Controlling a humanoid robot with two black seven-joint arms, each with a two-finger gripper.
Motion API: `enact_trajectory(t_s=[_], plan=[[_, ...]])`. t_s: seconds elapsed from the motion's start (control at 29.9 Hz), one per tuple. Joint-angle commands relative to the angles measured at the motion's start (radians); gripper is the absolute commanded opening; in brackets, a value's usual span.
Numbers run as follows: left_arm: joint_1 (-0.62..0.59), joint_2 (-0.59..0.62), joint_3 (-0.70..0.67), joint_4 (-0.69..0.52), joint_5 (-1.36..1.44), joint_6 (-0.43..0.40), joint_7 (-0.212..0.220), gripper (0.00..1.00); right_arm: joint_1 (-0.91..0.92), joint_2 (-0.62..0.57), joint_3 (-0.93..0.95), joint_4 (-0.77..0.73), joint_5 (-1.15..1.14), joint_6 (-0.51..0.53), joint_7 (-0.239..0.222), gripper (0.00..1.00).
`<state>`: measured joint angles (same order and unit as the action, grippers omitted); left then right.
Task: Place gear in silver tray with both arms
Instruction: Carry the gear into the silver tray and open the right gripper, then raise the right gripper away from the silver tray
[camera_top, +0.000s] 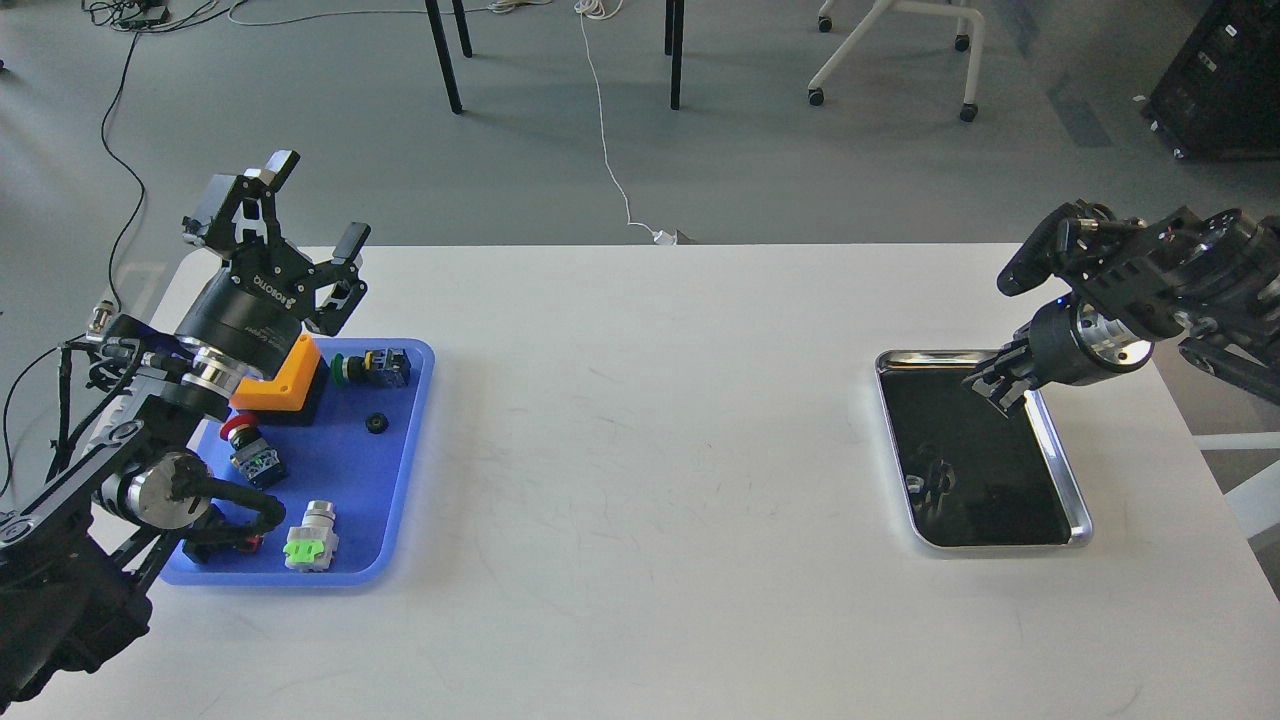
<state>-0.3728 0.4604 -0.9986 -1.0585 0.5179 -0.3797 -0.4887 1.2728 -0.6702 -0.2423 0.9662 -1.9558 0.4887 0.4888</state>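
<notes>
The gear (377, 422) is a small black toothed ring lying in the blue tray (385, 490) at the left. My left gripper (312, 207) is open and empty, raised above the blue tray's far end, up and left of the gear. The silver tray (1000, 547) lies at the right with a dark mirror floor and nothing in it. My right gripper (1000, 385) points down-left over the silver tray's far right part. It is small and dark, so I cannot tell its fingers apart.
The blue tray also holds an orange and black block (283, 380), a green push button (370, 365), a red push button (245, 445) and a green and silver switch (310, 540). Chair legs (445, 60) and cables lie on the floor beyond the table's far edge.
</notes>
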Motion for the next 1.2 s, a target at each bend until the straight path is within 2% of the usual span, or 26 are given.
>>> enact_trajectory(t_s=[0.0,0.23,0.43,0.5,0.57,0.67,0.74,0.87,0.97,1.07,1.17], plan=[[-0.002,0.000,0.000,0.000,0.001,-0.001,0.000,0.98,-0.041,0.004,0.006,-0.035,0.000,0.000,0.000,0.15],[-0.002,0.001,-0.002,0.000,0.001,0.001,0.000,0.98,-0.084,0.023,0.009,-0.052,0.000,0.000,0.000,0.21],[-0.002,0.000,-0.002,0.000,0.001,-0.001,0.000,0.98,-0.096,0.027,0.011,-0.063,0.000,0.000,0.000,0.22],[-0.002,0.000,-0.003,0.000,0.001,-0.001,0.000,0.98,-0.096,0.027,0.011,-0.063,0.000,0.000,0.000,0.25],[-0.002,0.000,-0.003,0.000,0.001,-0.001,0.000,0.98,-0.096,0.027,0.011,-0.063,0.000,0.000,0.000,0.36],[-0.002,0.000,-0.003,0.000,0.001,-0.001,0.000,0.98,-0.098,0.027,0.014,-0.061,0.001,0.000,0.000,0.64],[-0.002,0.001,-0.003,0.000,0.001,-0.001,0.000,0.98,-0.096,0.027,0.026,-0.058,0.005,0.000,0.000,0.78],[-0.002,0.001,-0.003,0.000,0.001,-0.001,0.000,0.98,-0.084,0.026,0.069,-0.041,0.017,0.000,0.000,0.90],[-0.002,0.003,-0.002,-0.002,0.001,-0.001,0.000,0.98,-0.063,0.018,0.159,-0.026,0.047,0.000,0.000,0.94],[-0.003,0.006,0.000,-0.006,0.004,-0.001,0.000,0.98,-0.056,0.017,0.265,-0.029,0.217,0.000,0.000,0.97],[-0.003,0.008,0.002,-0.008,0.007,0.001,0.000,0.98,-0.059,0.017,0.317,-0.047,0.491,0.000,0.000,0.97]])
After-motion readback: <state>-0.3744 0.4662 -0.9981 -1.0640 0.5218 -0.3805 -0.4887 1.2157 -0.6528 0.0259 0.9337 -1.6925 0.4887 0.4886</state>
